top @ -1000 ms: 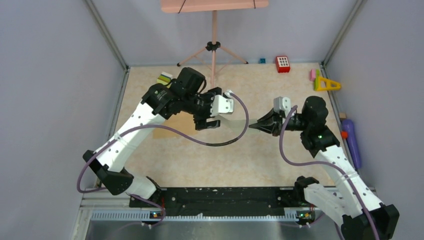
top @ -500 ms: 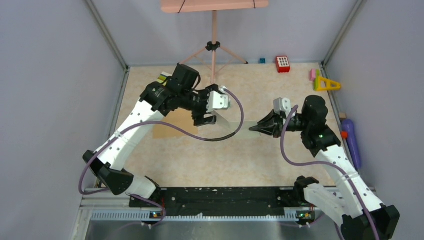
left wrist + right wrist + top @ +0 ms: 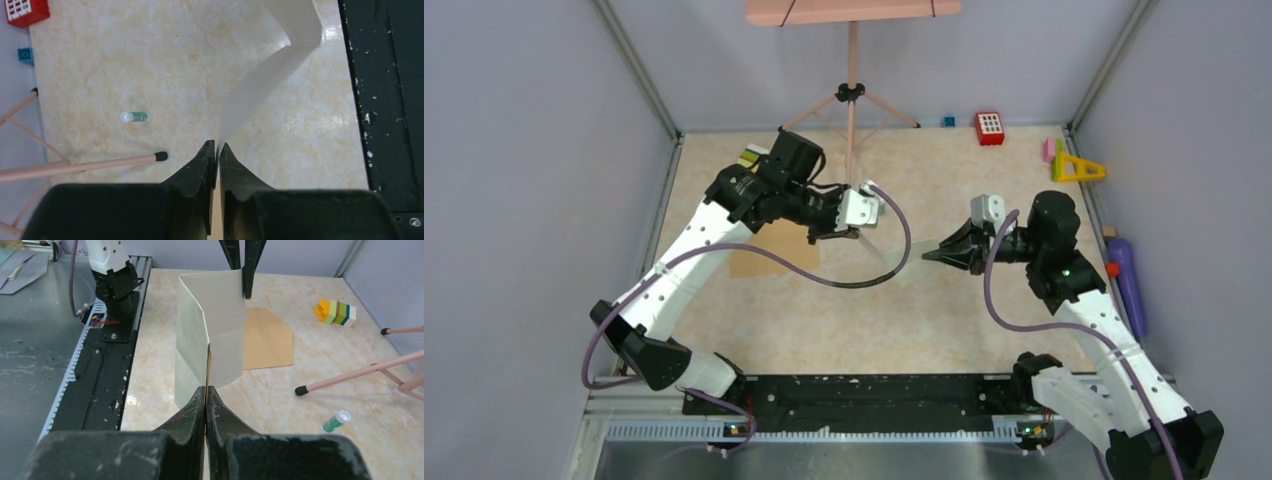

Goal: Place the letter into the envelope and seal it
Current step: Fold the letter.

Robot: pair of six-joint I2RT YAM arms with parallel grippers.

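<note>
The letter (image 3: 220, 325), a pale creased sheet, hangs curved above the table between my two grippers. My left gripper (image 3: 217, 145) is shut on one edge of the letter (image 3: 265, 80). My right gripper (image 3: 206, 388) is shut on the opposite edge. The brown envelope (image 3: 266, 337) lies flat on the table beyond the sheet. In the top view the envelope (image 3: 754, 262) sits partly under my left arm. There my left gripper (image 3: 856, 232) and right gripper (image 3: 926, 256) face each other across the middle.
A glue stick (image 3: 335, 421) lies by a pink tripod leg (image 3: 350, 375). A striped block (image 3: 336, 311) sits beyond the envelope. A red block (image 3: 989, 127), a yellow triangle (image 3: 1076, 168) and a purple object (image 3: 1127, 280) line the far and right edges. A black rail (image 3: 864, 395) runs along the near side.
My left gripper has gone from open to shut on the letter's edge. The left arm has stayed in about the same place. The right arm has held still.
</note>
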